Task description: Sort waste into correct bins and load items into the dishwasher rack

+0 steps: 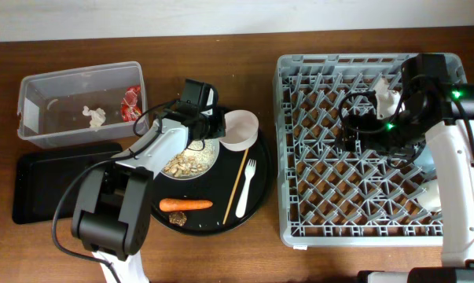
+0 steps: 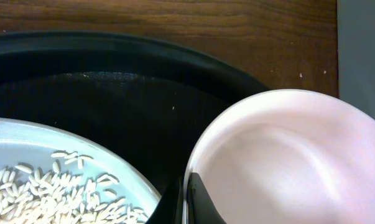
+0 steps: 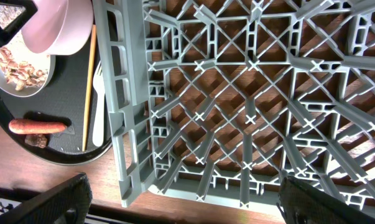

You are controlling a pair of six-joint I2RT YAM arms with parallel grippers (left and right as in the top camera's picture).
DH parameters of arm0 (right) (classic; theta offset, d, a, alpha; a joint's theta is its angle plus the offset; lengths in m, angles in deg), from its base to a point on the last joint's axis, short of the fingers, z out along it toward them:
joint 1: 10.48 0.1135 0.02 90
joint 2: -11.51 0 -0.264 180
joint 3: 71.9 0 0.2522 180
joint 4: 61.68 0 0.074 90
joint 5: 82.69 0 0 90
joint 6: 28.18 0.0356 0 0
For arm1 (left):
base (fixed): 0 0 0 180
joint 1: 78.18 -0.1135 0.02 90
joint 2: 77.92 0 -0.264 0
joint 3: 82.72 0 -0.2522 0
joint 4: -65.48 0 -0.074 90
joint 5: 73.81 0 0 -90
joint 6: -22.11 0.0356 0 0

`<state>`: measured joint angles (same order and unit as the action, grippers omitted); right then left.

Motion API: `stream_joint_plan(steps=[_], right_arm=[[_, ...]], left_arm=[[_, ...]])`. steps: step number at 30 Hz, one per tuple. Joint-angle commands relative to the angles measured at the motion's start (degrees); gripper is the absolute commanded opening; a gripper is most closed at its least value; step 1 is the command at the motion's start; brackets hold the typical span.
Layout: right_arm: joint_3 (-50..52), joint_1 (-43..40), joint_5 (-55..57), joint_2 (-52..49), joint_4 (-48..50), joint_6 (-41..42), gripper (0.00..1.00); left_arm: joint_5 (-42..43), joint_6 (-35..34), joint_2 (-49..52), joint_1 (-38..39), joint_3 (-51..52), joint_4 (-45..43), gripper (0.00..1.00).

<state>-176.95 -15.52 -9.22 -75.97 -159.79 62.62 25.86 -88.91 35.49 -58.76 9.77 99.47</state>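
**A:** Far left, the clear tub (image 1: 32, 130) holds the napkin (image 1: 95, 116) and the red wrapper (image 1: 132, 102). The flat black tray (image 1: 48, 189) lies just in front of it.

**B:** And the left arm?

**A:** The left gripper (image 2: 186, 190) is on the pink bowl (image 2: 287, 155). Its jaws are nearly closed, one finger inside the rim and one outside, pinching the bowl's left edge. The bowl sits at the back right of the round black tray (image 1: 256, 200), just beside the plate (image 2: 81, 149) of rice (image 2: 44, 186).

**B:** Which way is it headed?

**A:** Rightward, I'd say. The rack (image 1: 358, 228) lies directly to the bowl's right, and the left arm is plainly the nearer one. The rack's left wall stands in between, so the bowl would need lifting over it.

**B:** Any clutter in the way?

**A:** The carrot (image 1: 185, 205) and brown lump (image 1: 179, 219) lie toward the tray's front. The chopsticks (image 1: 238, 185) and fork (image 1: 249, 182) lie front to back below the bowl. None of these is in the line to the rack.

**B:** And the far right?

**A:** The right gripper (image 3: 186, 183) hangs above the rack with its fingers spread wide and nothing between them. It could crowd the drop spot.
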Motion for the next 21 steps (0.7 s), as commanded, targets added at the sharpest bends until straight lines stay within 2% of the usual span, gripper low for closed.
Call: stream_joint_plan(steps=[1,4,6,8,9,10,12,16,18,19,20,21], right_arm=[[-0.76,0.52,0.72,0.11,-0.11,-0.59,0.99],[-0.76,0.52,4.35,0.11,-0.22,-0.55,0.99],[-0.76,0.55,-1.31,0.11,-0.33,-0.63,1.00],[-0.76,2.14,-8.20,0.11,-0.07,-2.27,0.92],[-0.76,3.78,-8.35,0.11,0.17,-1.68,0.84],[-0.76,5.64,-8.37,0.11,0.37,0.15,0.80],[-0.76,9.62,-8.37,0.11,1.49,3.08,0.76],[-0.76,17.75,-7.72,-1.92,6.05,10.95,0.62],[-0.76,20.52,-3.48,-3.87,6.19,14.12,0.57],[-0.76,21.11,-2.84,-4.66,6.19,14.75,0.51],[-0.76,21.20,-2.67,-5.20,6.16,14.78,0.30],[-0.76,21.16,-1.55,-5.27,6.16,16.15,0.14]], left_arm=[[2.64,0.04,-0.04,-0.33,-0.35,0.02,0.00],[3.02,1.40,-9.40,-1.49,-0.46,3.08,0.00],[3.04,1.36,-18.14,-0.55,-0.46,5.92,0.01],[3.02,1.36,-21.88,3.45,-0.46,8.74,0.00],[3.02,1.36,-22.53,5.81,-0.46,10.91,0.01],[2.99,1.36,-22.93,7.41,-0.46,12.63,0.01],[2.99,1.36,-23.56,10.08,-0.46,13.75,0.01],[3.02,1.33,-26.82,12.59,-0.46,13.73,0.01],[3.02,1.33,-27.58,12.59,-0.46,13.75,0.00],[3.02,1.33,-27.82,12.59,-0.46,13.75,0.00],[3.02,1.33,-28.00,12.59,-0.46,13.73,0.01],[3.02,1.33,-28.04,12.59,-0.46,13.75,0.01]])
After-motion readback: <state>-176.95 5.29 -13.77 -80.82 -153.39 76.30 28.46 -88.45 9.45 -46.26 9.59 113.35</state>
